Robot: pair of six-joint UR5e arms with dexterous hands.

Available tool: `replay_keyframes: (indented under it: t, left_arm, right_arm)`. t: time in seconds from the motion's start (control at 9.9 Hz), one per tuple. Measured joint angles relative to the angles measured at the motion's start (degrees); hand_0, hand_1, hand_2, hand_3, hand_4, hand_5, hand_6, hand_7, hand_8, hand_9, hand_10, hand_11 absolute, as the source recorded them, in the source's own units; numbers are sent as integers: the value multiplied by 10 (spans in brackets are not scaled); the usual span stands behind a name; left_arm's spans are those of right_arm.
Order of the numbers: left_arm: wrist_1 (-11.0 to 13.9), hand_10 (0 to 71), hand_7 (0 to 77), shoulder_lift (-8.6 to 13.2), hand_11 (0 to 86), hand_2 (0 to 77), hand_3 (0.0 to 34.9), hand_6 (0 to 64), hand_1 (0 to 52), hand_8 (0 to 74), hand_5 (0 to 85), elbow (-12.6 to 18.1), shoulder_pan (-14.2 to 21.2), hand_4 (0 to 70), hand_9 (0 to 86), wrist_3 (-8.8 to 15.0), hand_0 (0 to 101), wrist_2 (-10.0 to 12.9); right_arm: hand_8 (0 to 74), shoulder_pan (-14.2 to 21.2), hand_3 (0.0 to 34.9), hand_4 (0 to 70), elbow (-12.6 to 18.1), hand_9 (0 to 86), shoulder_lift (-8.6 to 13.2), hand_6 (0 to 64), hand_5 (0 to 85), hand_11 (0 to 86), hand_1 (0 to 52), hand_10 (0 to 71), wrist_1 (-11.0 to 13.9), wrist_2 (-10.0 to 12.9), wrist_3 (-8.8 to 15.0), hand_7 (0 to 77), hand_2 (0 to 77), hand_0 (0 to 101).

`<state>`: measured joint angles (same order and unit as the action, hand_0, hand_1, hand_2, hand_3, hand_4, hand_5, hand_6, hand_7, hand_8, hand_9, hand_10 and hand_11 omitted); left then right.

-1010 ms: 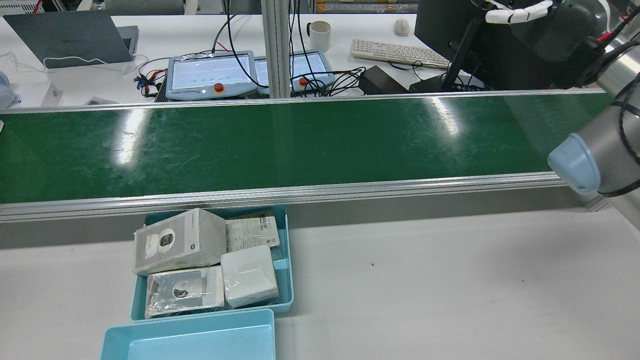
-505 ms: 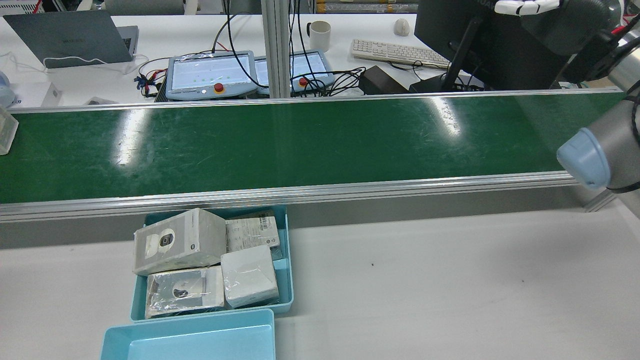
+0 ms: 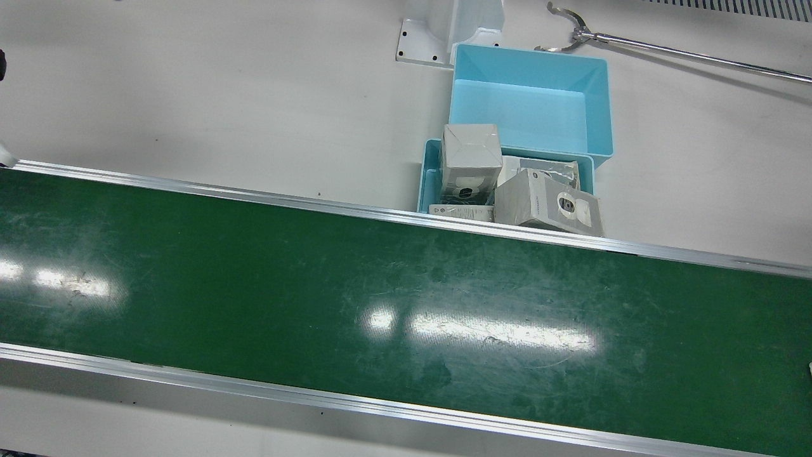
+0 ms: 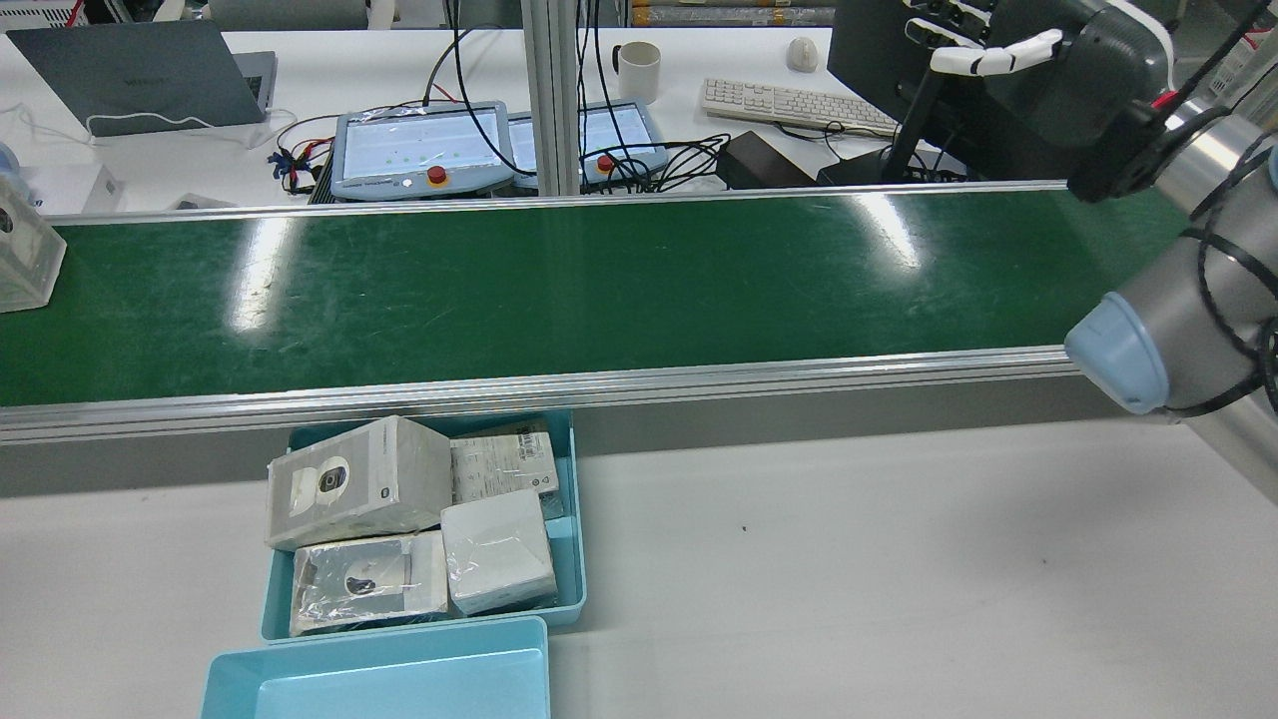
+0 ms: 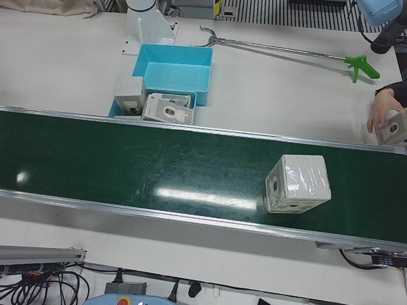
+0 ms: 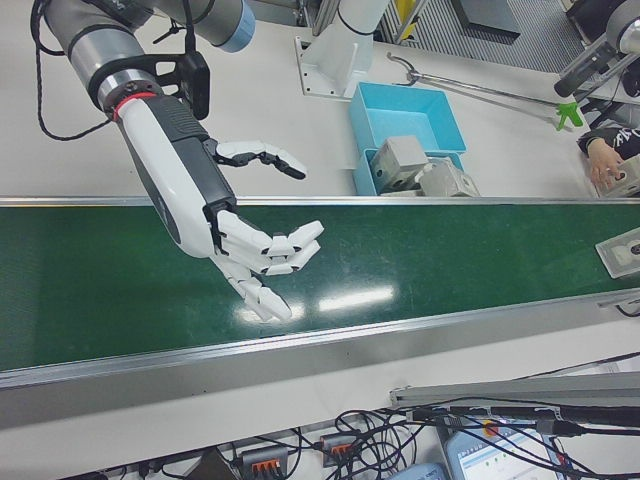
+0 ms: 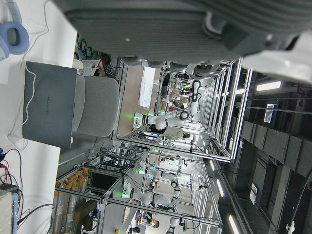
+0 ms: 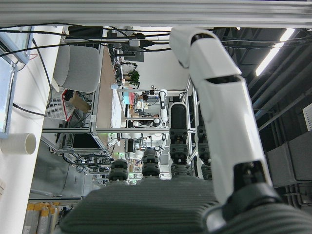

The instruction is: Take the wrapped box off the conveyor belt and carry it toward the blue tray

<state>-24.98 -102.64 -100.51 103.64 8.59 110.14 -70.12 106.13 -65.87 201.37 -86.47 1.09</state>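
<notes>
A white box in clear wrap [image 5: 297,184] lies on the green conveyor belt [image 5: 127,159]. In the rear view the box [image 4: 25,255] sits at the belt's far left edge. My right hand [image 6: 255,255] is open and empty, fingers spread, hovering over the belt far from the box. It also shows at the top right of the rear view [image 4: 1038,55]. An empty blue tray [image 4: 379,679] stands by a second blue tray [image 4: 571,559] filled with several wrapped boxes. Only the dark palm and the fingertips of my left hand [image 7: 195,24] show.
A person's hand [image 5: 381,114] rests on another wrapped box [image 5: 395,127] at the belt's end. A long reacher tool [image 5: 286,49] lies on the white table behind the trays. Desks with a laptop [image 4: 140,75], pendants and a keyboard stand beyond the belt.
The wrapped box has come into the rear view at the left edge and moved right along the belt. My right hand has come lower and further left.
</notes>
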Motion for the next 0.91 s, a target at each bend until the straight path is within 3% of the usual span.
replay_keyframes:
  t: [0.4,0.5,0.71,0.81,0.91]
  left_arm:
    - [0,0,0,0,0,5,0,0,0,0,11,0,0,0,0,0,0,0]
    - [0,5,0,0,0,5,0,0,0,5,11,0,0,0,0,0,0,0]
    - [0,0,5,0,0,5,0,0,0,0,11,0,0,0,0,0,0,0]
    - [0,0,5,0,0,5,0,0,0,0,11,0,0,0,0,0,0,0]
    - [0,0,5,0,0,5,0,0,0,0,11,0,0,0,0,0,0,0]
  right_arm:
    - [27,34,79,262,-7,109,19,147,355,65,191,33,1,27,1,376,202,522]
    - [38,40,94,262,-9,98,24,125,365,38,240,11,2,29,1,365,245,541]
    - [38,50,94,262,-14,98,28,125,365,38,240,11,7,29,1,365,245,541]
    - [38,53,98,251,-22,104,28,147,371,44,278,11,8,30,1,382,371,605]
    - [38,58,98,251,-34,104,29,147,371,44,278,11,8,30,1,382,371,605]
